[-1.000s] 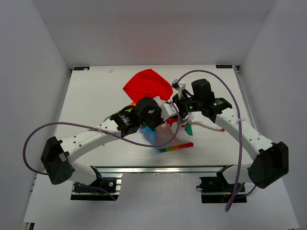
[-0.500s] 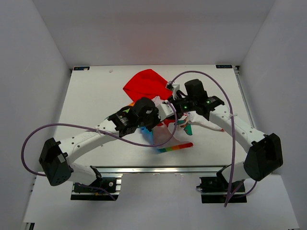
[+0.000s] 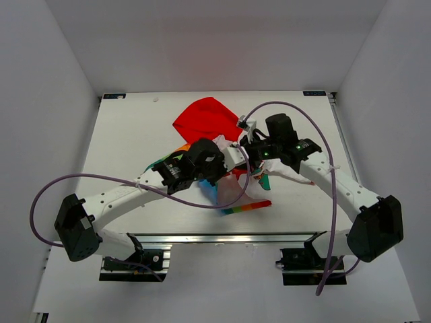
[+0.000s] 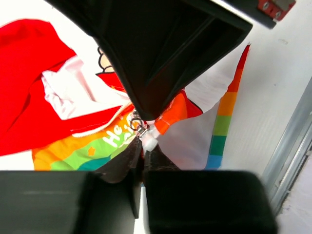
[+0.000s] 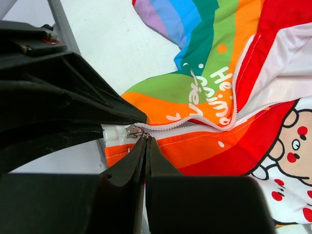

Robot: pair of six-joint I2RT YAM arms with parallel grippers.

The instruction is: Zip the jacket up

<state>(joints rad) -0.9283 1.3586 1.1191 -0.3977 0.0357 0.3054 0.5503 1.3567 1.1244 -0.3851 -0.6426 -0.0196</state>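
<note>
Though right tool (image 5: 146,140) shifted rightward, zipper (image 5: 132,130) stays pinched.

White lettering (image 4: 113,138) beginning "He" stands on the jacket (image 4: 29,112)'s rainbow panel; the rest is unreadable.

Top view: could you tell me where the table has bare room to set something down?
Bare table lies left of the jacket, beyond the left arm, and in the far right corner past the right arm. The middle is crowded: both arms over it.
</note>
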